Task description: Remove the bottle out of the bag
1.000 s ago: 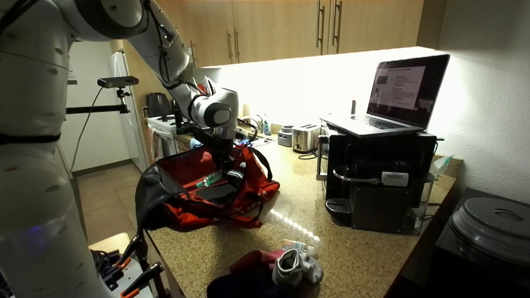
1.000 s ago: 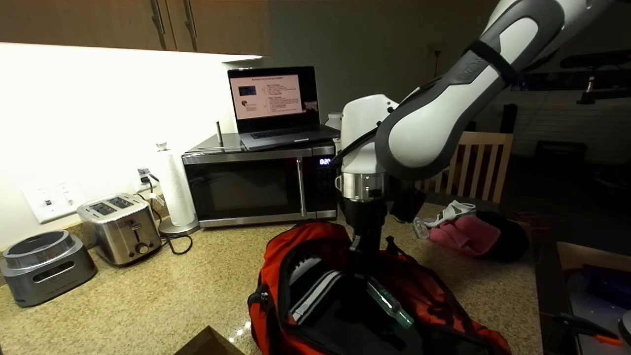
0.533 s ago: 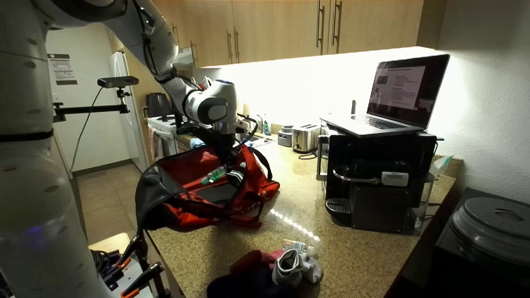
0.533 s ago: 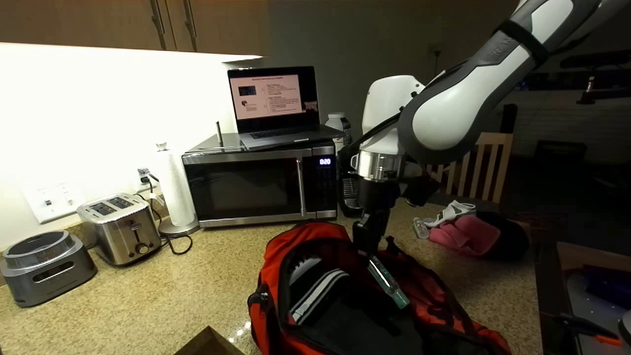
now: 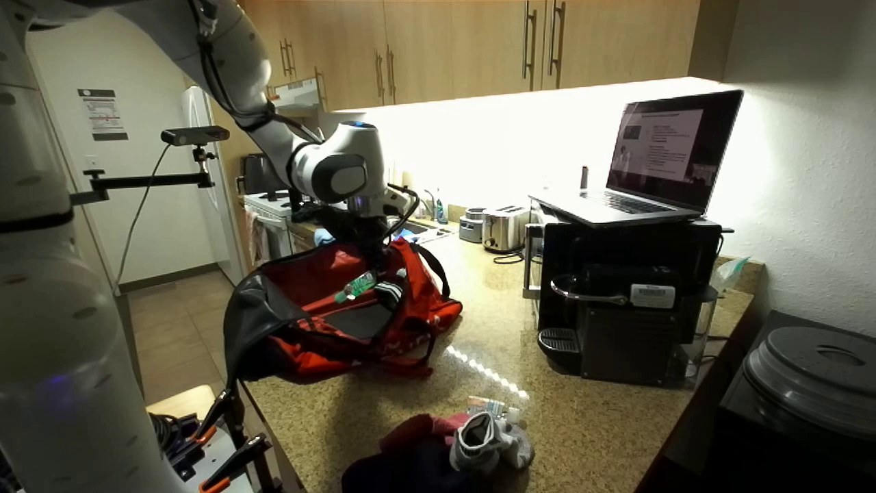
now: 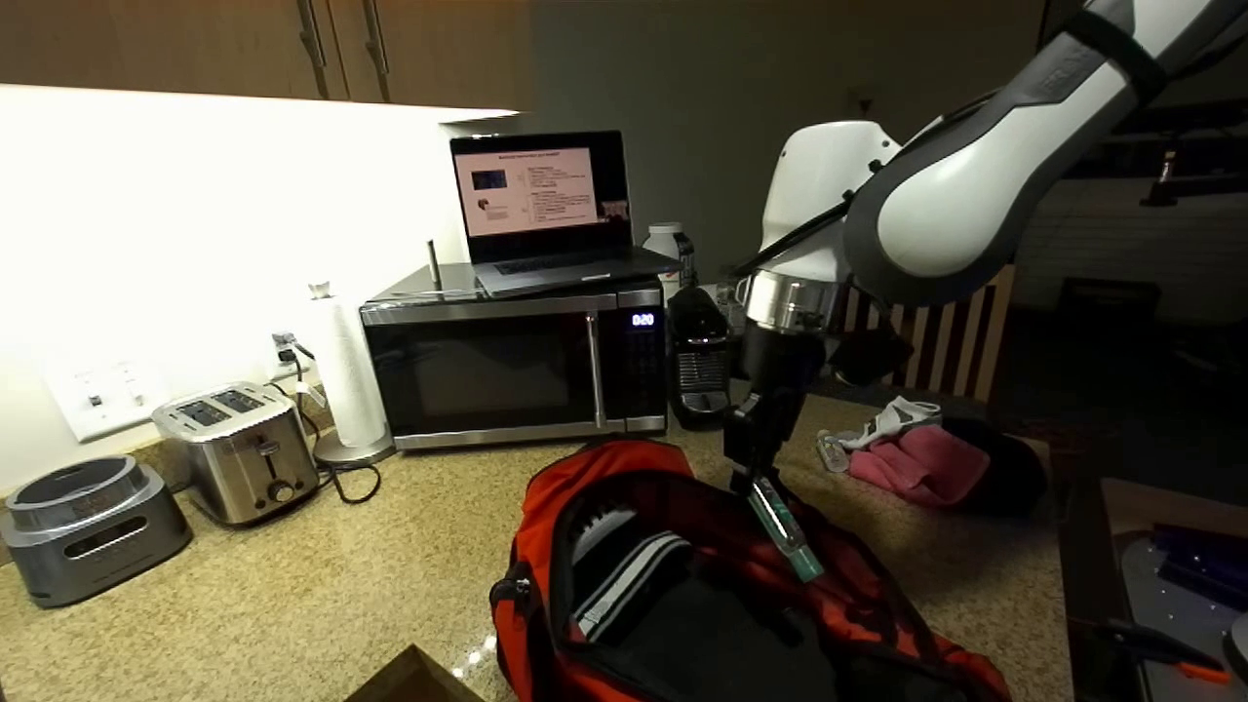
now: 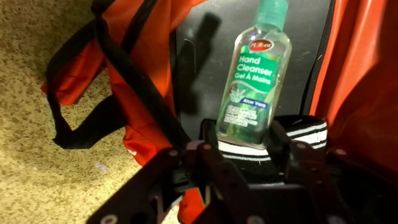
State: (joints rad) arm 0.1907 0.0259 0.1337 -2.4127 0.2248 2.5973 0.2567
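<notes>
1. While the gripper [image 7: 243,130] pinches the bottle [image 7: 253,84] near its bottom end, the green cap [image 7: 271,12] points down at a slant.
2. The bottle hangs over the inside of the red bag [image 6: 585,468]; I cannot tell if it is above the rim.
3. A black thing with white stripes [image 6: 629,580] lies in the bag.

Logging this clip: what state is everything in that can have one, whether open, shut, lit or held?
Bag, open at the top.
Bottle, cap on, tilted, held off the bag's floor; whether clear of its rim, cannot tell.
Fingers, closed on the bottle.
Laptop, open, screen lit.
Microwave, door shut, display lit.
Upper cabinet doors, shut.
</notes>
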